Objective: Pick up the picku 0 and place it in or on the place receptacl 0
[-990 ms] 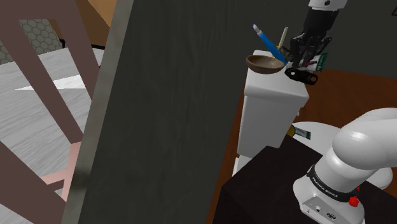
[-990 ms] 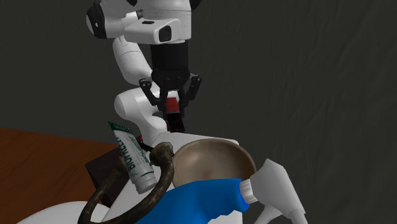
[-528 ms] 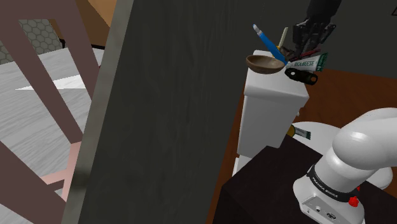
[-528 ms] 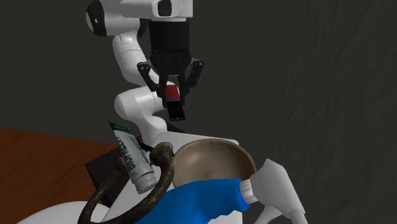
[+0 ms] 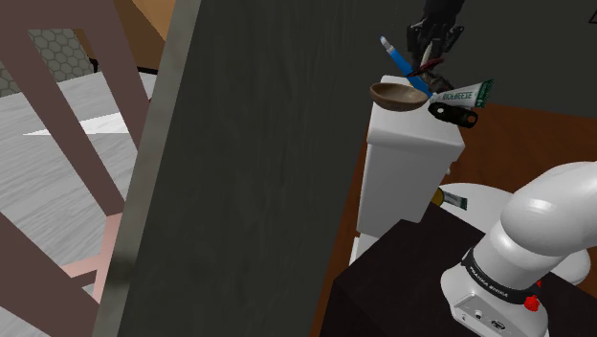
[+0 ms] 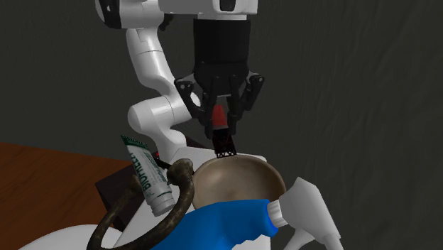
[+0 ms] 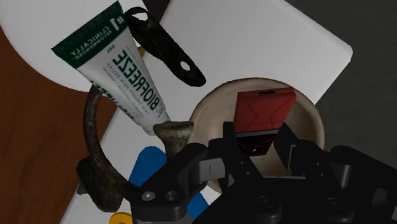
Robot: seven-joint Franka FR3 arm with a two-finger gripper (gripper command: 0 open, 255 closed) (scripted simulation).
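Note:
My gripper [image 6: 220, 132] is shut on a small red and black box [image 6: 219, 118], which hangs upright between the fingers. Its black lower end sits just over the far rim of the brown bowl [image 6: 231, 182]. In the wrist view the red box [image 7: 262, 113] lies over the bowl's pale inside [image 7: 213, 118], clasped in my gripper [image 7: 257, 144]. From the shoulder view my gripper [image 5: 434, 52] hovers a little above and behind the bowl [image 5: 397, 95], which stands on the white toilet tank [image 5: 411, 153].
Beside the bowl lie a white and green toothpaste tube [image 7: 114, 63], a dark flat metal tool [image 7: 162, 44], a rusty curved handle [image 7: 95, 165] and a blue spray bottle [image 6: 213, 224]. A tall dark panel [image 5: 239, 172] takes up the shoulder view's middle.
The gripper has carried the red box toward the shoulder view's left, from beside the toothpaste tube to above the bowl.

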